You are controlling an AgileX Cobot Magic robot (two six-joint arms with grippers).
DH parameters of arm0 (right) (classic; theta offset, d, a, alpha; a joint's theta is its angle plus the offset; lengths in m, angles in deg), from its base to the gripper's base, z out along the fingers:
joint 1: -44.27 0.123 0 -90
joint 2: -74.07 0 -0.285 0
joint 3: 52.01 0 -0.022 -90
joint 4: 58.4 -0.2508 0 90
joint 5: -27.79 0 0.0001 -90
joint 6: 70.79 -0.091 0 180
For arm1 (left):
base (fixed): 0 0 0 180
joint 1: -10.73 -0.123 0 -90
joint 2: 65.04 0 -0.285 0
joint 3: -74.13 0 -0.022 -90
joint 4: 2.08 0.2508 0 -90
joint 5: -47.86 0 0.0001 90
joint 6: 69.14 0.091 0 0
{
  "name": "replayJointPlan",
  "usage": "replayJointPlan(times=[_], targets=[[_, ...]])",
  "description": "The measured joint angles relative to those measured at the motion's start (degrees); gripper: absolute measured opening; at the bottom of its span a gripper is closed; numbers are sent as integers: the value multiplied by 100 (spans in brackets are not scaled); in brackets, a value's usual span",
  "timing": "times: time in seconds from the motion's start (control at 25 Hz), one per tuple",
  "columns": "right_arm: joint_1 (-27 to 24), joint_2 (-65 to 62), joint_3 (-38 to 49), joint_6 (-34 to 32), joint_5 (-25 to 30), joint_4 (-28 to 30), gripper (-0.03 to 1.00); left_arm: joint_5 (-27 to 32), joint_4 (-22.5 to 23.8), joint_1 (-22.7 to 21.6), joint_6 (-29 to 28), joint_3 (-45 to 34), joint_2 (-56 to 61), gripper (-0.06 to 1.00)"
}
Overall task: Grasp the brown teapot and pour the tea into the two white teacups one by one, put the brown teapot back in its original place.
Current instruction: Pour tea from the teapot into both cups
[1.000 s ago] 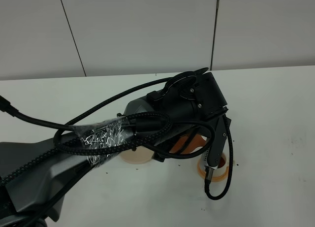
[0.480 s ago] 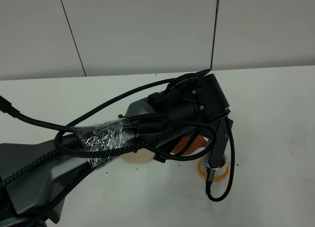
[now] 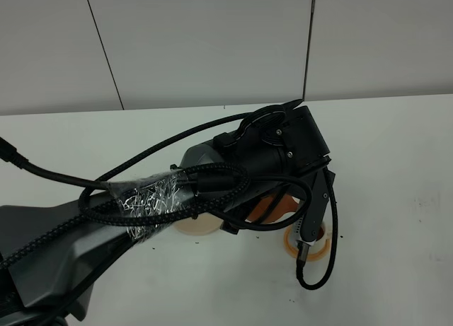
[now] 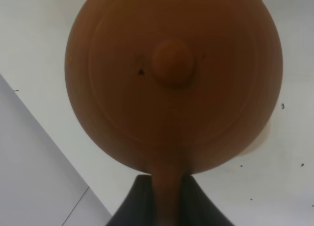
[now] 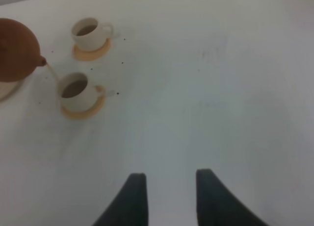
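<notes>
Left arm (image 3: 64, 248): matte dark grey shell, broad and angular. Wrist housing (image 3: 283, 146) is black and boxy, with small bright screw heads and a round ring fitting on its face. Braided black cables (image 3: 177, 146) loop along the arm; one bundle is bound with crinkled clear tape (image 3: 152, 202). Thin black cable loop (image 3: 322, 269) hangs below the wrist. Right claw (image 5: 167, 199): two dark, tapered, smooth fingers (image 5: 132, 201).
</notes>
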Motion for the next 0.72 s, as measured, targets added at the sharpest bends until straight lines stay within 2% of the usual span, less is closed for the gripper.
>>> replayJointPlan(times=[0.52,0.72], targets=[[0,0,0,0,0,0,24,0,-50,0,-16,0,0,17],[0,0,0,0,0,0,24,-38,-50,0,-299,0,0,17]])
